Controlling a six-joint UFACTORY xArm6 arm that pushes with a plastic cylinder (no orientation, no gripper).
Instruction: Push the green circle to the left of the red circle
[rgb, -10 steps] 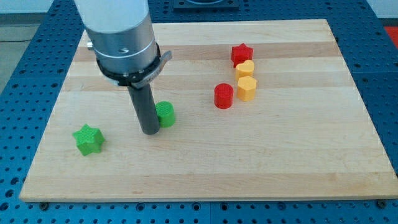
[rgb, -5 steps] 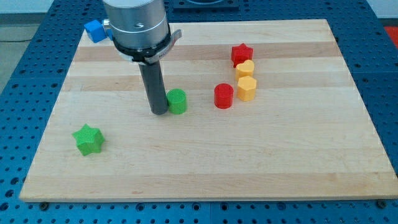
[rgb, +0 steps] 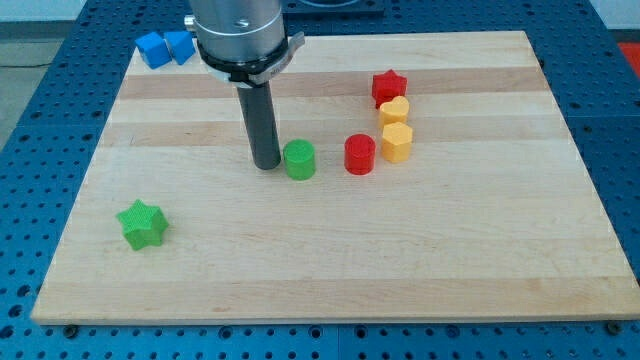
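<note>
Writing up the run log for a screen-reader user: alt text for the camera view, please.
My tip touches the green circle on its left side; the red circle stands apart to the right on the wooden board. Right of it: yellow blocks below a red star. Green star lower left, blue blocks upper left.

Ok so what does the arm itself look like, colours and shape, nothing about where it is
A broad cylindrical metal housing, silver-grey, ringed at its base by a dark collar with a small metal tab sticking out toward the view's right. Below it a plain dark grey cylindrical rod runs straight down to my tip. No cables or markings show.
</note>
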